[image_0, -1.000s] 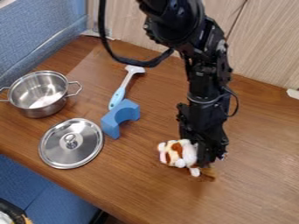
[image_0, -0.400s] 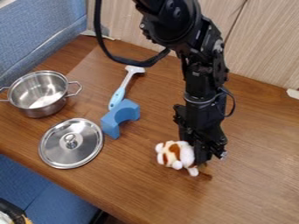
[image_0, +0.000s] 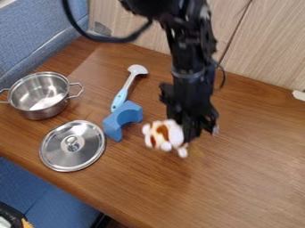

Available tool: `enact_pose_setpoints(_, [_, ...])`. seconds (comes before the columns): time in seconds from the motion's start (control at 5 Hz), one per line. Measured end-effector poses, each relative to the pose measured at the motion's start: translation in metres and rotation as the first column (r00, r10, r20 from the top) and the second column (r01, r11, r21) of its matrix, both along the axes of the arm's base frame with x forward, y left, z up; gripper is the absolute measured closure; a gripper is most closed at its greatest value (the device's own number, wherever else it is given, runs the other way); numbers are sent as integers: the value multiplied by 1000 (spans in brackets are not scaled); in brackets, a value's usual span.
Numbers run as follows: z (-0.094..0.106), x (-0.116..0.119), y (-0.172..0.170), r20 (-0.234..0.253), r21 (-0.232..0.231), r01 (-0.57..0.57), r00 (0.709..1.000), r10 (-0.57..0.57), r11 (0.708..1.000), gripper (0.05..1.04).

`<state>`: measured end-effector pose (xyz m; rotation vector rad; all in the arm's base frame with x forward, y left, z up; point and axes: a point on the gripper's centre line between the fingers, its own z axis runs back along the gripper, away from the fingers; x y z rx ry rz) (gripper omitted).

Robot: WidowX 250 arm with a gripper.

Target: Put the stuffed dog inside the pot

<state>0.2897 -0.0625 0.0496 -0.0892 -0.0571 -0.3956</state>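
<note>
The black gripper (image_0: 189, 139) hangs right of the table's middle, shut on the stuffed dog. White with brown patches, the stuffed dog (image_0: 164, 135) sticks out to the left of the gripper, just right of the blue block, and looks lifted off the table. Its far side is hidden behind the gripper. At the left stands the silver pot (image_0: 40, 94), open at the top, with a handle on either side.
The pot's lid (image_0: 72, 145) lies on the table in front of the pot. A blue arched block (image_0: 122, 119) sits between lid and dog, and a light blue brush-like tool (image_0: 126, 87) lies behind the block. Wooden panels rise at the back.
The gripper has moved up and to the left in the view, and the stuffed dog has come along with it. The pot, lid, block and tool have stayed put.
</note>
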Motion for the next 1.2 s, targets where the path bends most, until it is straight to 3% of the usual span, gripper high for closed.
enact_pose_setpoints(0.2, [36,4,38,94,-7,-129,987,129,992,761])
enact_pose_setpoints(0.4, [49,-4,84,125,-9,-258,958,257,966,761])
enact_pose_setpoints(0.6, [47,-11,133,123,4,-458,882,455,889,761])
enact_pose_setpoints(0.8, [29,-12,180,91,40,-596,802,591,802,761])
enact_pose_setpoints(1.2, [3,6,278,74,65,-746,666,742,663,761])
